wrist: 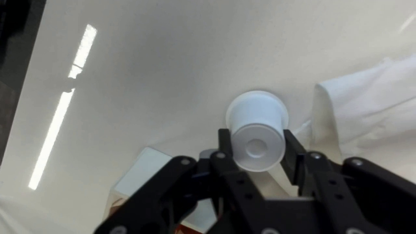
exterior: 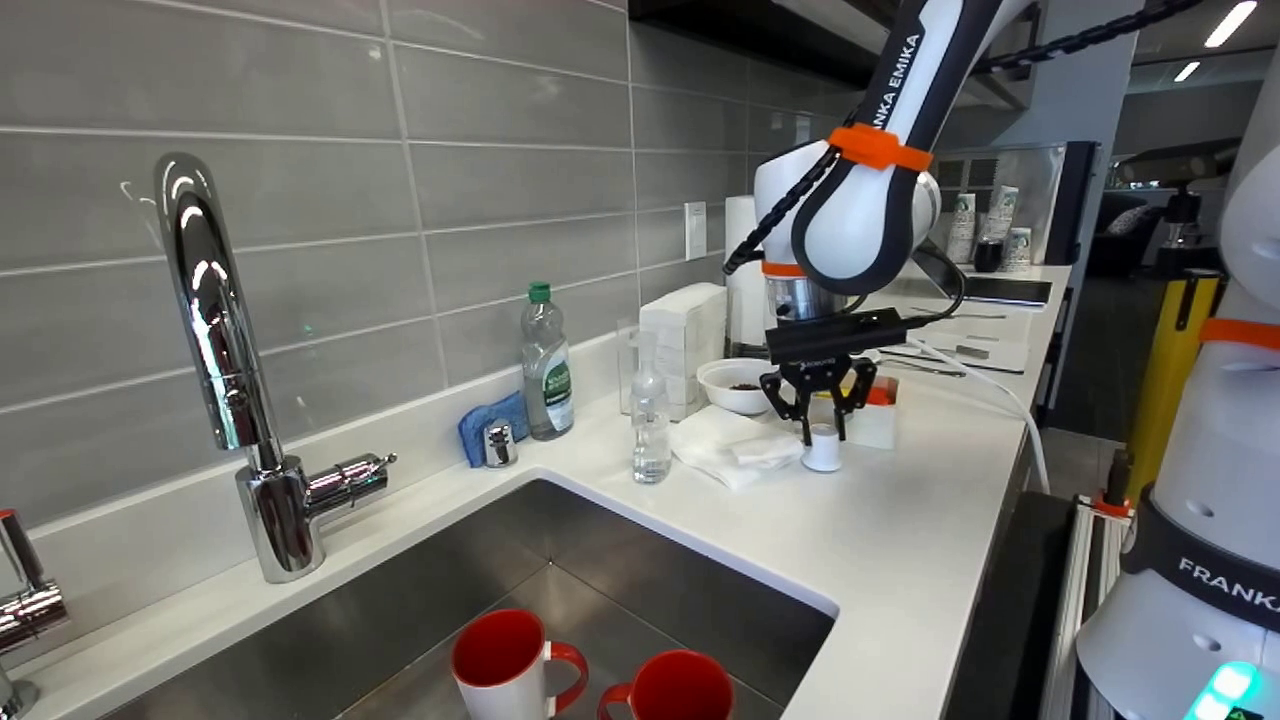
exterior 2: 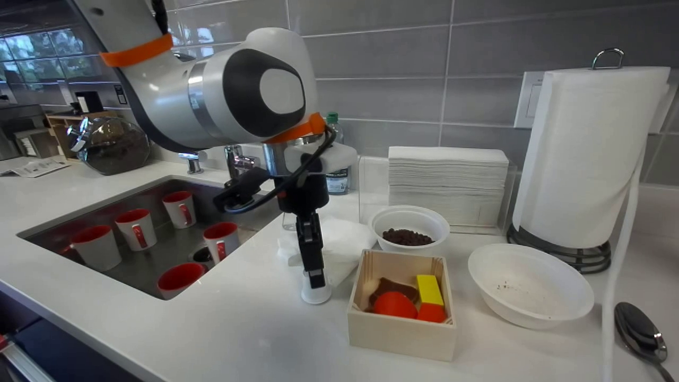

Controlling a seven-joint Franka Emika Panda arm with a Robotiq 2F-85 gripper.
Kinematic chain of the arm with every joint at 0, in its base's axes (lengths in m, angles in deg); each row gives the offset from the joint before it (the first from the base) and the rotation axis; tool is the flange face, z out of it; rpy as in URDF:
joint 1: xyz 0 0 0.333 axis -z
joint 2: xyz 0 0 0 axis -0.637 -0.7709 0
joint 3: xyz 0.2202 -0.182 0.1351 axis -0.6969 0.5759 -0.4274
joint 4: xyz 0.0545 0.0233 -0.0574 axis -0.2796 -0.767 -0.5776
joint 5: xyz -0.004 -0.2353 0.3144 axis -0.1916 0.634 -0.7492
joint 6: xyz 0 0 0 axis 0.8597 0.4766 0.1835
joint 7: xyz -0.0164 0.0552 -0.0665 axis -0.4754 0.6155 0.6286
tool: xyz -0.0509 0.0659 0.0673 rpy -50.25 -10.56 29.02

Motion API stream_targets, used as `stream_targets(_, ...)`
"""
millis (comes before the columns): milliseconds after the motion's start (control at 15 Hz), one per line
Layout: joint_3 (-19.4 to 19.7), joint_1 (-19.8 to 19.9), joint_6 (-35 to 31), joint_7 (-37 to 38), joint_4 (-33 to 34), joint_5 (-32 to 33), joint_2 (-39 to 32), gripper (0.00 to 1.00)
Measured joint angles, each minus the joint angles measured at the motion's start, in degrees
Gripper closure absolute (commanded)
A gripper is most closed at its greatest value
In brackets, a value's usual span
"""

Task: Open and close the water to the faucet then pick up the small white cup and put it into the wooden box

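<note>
The small white cup (exterior: 823, 456) stands upside down on the counter, wide rim down. It also shows in an exterior view (exterior 2: 314, 295) and in the wrist view (wrist: 256, 152). My gripper (exterior: 824, 438) points straight down, its two fingers against opposite sides of the cup. It is shut on the cup. The open wooden box (exterior 2: 400, 337) stands beside the cup, holding a red ball, a yellow block and other pieces. The chrome faucet (exterior: 282, 520) stands behind the sink with its side lever (exterior: 348, 482); no water shows under its spout.
The sink (exterior: 640, 540) holds several red-and-white mugs. A crumpled white napkin (exterior: 735, 445), a clear bottle (exterior: 650, 430) and a green-capped soap bottle (exterior: 546, 370) stand near the gripper. White bowls (exterior 2: 530, 286), a napkin stack (exterior 2: 448, 185) and a paper towel roll (exterior 2: 586, 159) surround the box.
</note>
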Motion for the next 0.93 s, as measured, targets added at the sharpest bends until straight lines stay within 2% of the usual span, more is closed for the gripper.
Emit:
stream_targets(333, 0.35, -0.51, 0.16, -0.16, 0.56, -0.77, 0.84, 0.92)
stream_targets(533, 1.32, -0.4, 1.78, -0.27, 1.04, -1.07, 4.02, 0.92)
stream_targets(933, 2.46, 3.68, 4.84, -0.18, 1.23, -1.36, 12.95, 0.92)
